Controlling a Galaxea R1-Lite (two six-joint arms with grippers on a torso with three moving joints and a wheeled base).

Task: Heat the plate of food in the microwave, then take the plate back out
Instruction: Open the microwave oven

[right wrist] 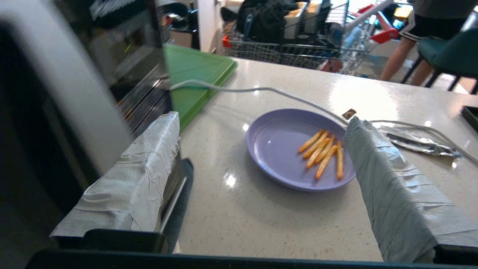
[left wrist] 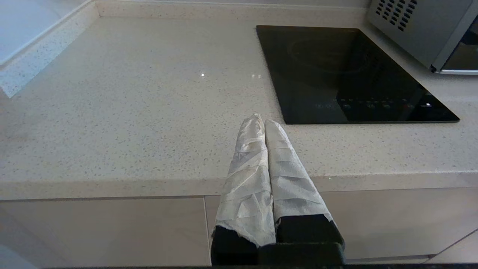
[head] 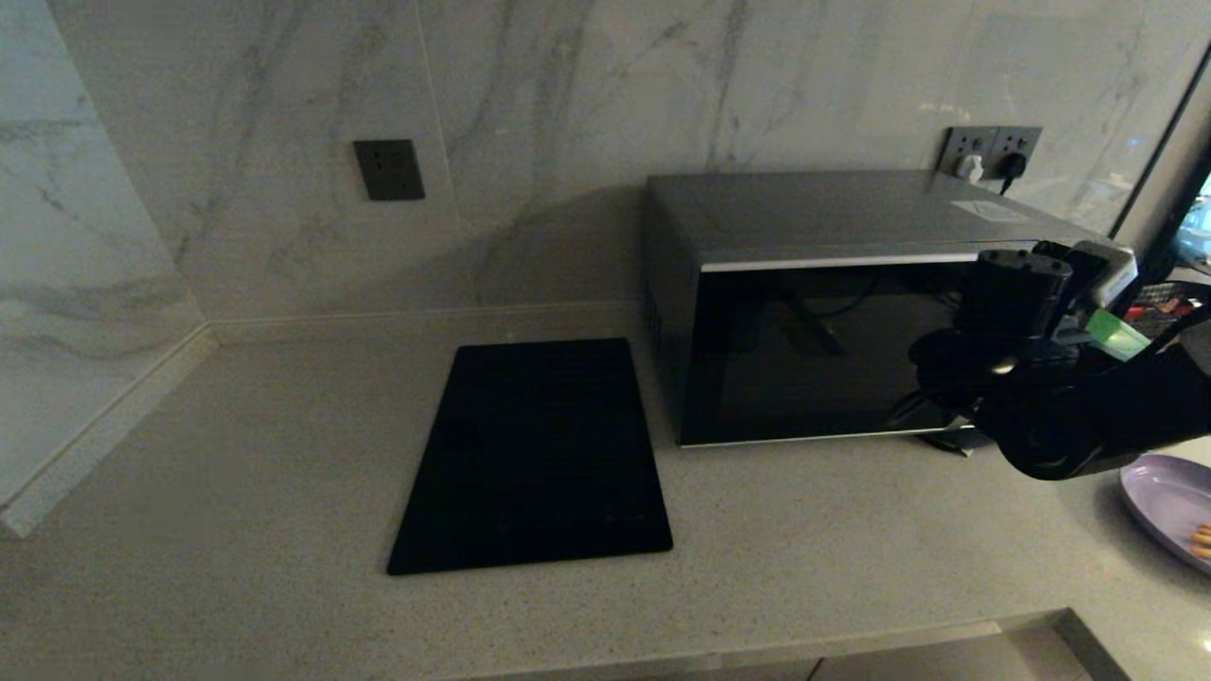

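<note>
Lavender plate of food (right wrist: 295,149) on the counter beyond the wide-open, empty right hand (right wrist: 261,149).

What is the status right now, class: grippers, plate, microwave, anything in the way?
Right gripper open, beside microwave front. Left gripper shut, parked at counter edge. Plate of food on counter, untouched. Microwave door shut; white cable behind plate.
</note>
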